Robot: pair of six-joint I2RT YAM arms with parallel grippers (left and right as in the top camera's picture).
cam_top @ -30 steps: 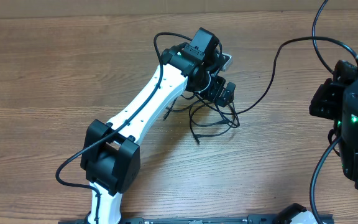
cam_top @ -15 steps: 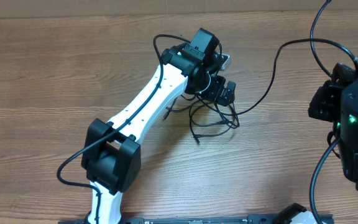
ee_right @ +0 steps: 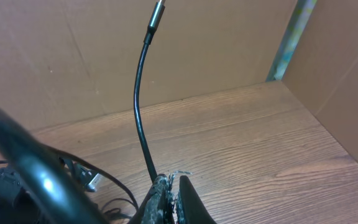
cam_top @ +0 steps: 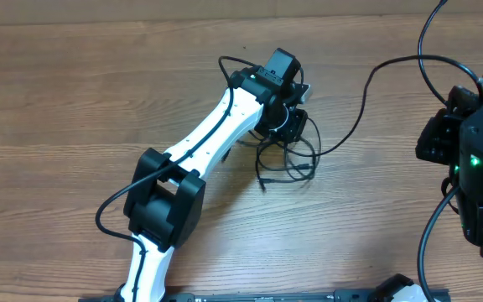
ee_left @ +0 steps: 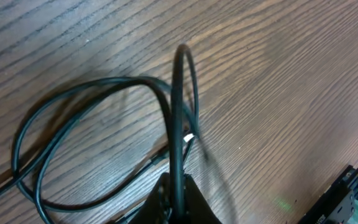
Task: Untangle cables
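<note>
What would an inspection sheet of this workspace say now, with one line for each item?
Surface: wood table.
Job's things: cables, thin and black, tangled in loops at mid-table; one strand runs off to the right.
Clutter: nothing seen.
Grippers: left hand shut on a strand and holding it above the loops; right hand shut on a strand whose silver-tipped plug points up.
Cables: thick robot wires, one loop well away from the tangle.
Surroundings: cardboard walls behind the table.
</note>
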